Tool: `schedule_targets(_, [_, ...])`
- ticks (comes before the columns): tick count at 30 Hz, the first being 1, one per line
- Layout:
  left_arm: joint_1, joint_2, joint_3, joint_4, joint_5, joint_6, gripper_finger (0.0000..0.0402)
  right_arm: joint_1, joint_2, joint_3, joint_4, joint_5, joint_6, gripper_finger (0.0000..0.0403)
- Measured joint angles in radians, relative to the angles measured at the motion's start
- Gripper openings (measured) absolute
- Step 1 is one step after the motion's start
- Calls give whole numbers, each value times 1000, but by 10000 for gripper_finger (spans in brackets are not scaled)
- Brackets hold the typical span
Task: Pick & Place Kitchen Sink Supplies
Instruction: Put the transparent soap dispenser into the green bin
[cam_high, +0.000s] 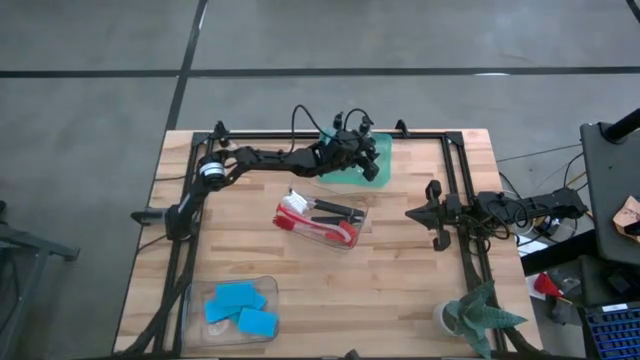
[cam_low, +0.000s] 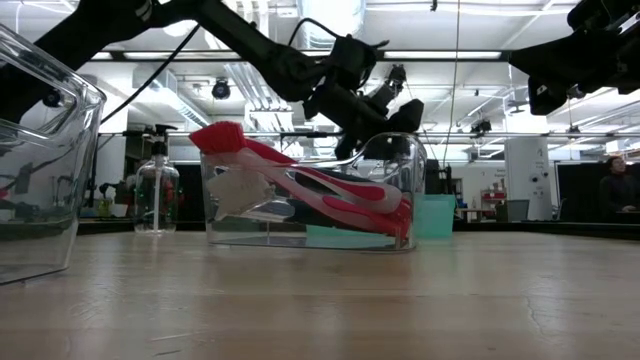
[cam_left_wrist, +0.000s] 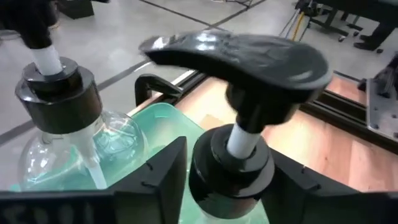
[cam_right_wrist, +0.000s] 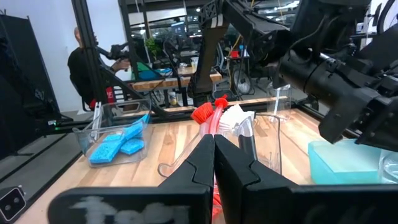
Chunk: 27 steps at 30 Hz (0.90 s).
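My left gripper (cam_high: 368, 163) reaches over the green tray (cam_high: 345, 176) at the table's far edge and is opening around a clear pump bottle with a black top (cam_left_wrist: 236, 56). A second pump bottle (cam_left_wrist: 59, 93) stands beside it in the tray. In the low view the left gripper (cam_low: 372, 112) hangs above and behind the brush bin. Red and black dish brushes (cam_high: 322, 214) lie in a clear bin at mid-table. Blue sponges (cam_high: 240, 303) lie in a clear bin near the left front corner. My right gripper (cam_high: 418, 213) waits shut at the table's right side. My left gripper has the black collar (cam_left_wrist: 231, 167) under the pump bottle's head loose between its two opening fingers (cam_left_wrist: 163, 174), one on each side. The bottle stands upright over the green tray. Its body is hidden below the fingers, so whether it is lifted cannot be told.
The clear brush bin (cam_low: 310, 195) stands just in front of the green tray. A potted green plant (cam_high: 482, 316) sits at the near right corner. Another clear pump bottle (cam_low: 157, 192) shows far off at the left in the low view. Bare wood lies between the bins.
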Motion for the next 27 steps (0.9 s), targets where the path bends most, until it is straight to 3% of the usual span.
schedule_targets(10, [-2, -35, 0, -79, 16, 3, 249, 0, 0, 0, 0, 0, 0, 8])
schedule_targets(16, [-2, -81, 0, -152, 22, 19, 255, 0, 0, 0, 0, 0, 1, 8])
schedule_targets(27, [-18, -167, -1, -446, 49, 57, 255, 0, 0, 0, -1, 0, 0, 8])
